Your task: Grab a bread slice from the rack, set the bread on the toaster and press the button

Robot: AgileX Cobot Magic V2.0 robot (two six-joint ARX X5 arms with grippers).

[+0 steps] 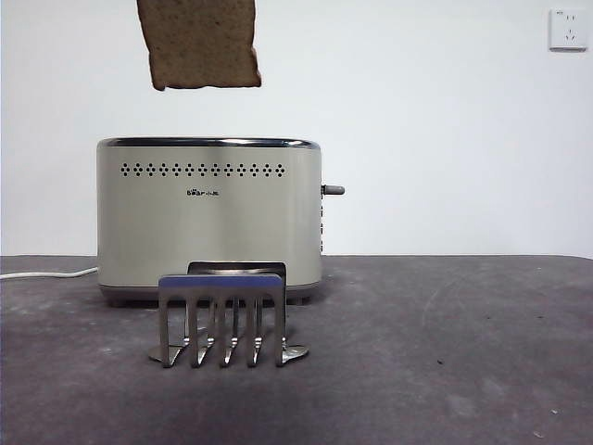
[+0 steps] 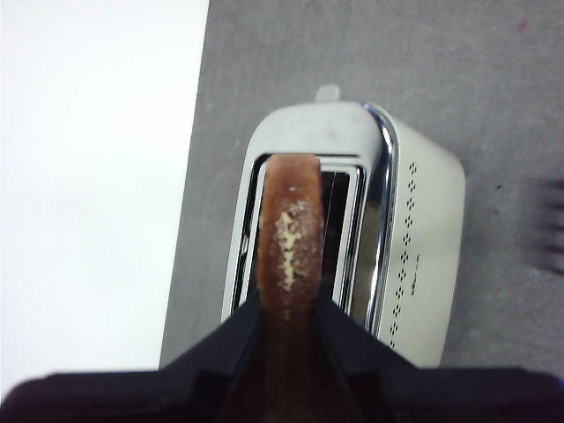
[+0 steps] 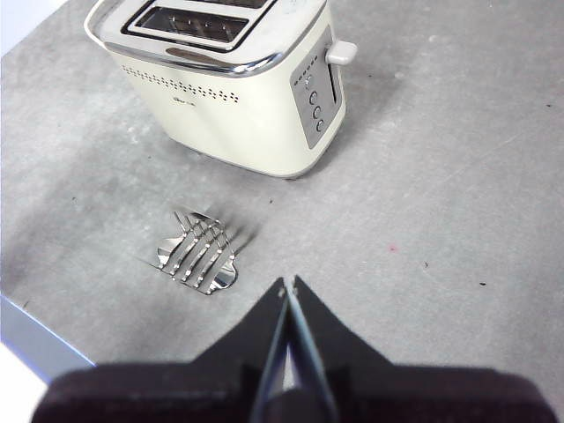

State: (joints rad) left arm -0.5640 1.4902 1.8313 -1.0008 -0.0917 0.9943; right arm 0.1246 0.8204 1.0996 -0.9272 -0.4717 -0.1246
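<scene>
One tan wholegrain slice of bread (image 1: 201, 42) with a dark brown crust hangs high above my large cream-beige toaster (image 1: 209, 215), well clear of its chrome top rim. In the front view I see only the slice's lower part coming down from the top edge, over the toaster's left half. From my left wrist camera, the left gripper (image 2: 286, 304) has its two black jaws clamped on the slice (image 2: 289, 233), one on each flat face, and I look down its crust edge onto the toaster's (image 2: 423, 256) open slots. The slice sits roughly in line with the slot below it, not yet inside.

My small shiny steel rack (image 1: 225, 318) with its comb-like prongs stands on the dark grey table (image 1: 463, 352), just in front of the toaster, with no bread in it. The small light grey lever button (image 1: 333, 190) sticks out from the toaster's narrow right side.

My right gripper (image 3: 288, 286) waits above the table, away from the rack (image 3: 197, 251), with its jaws pressed together on nothing.
</scene>
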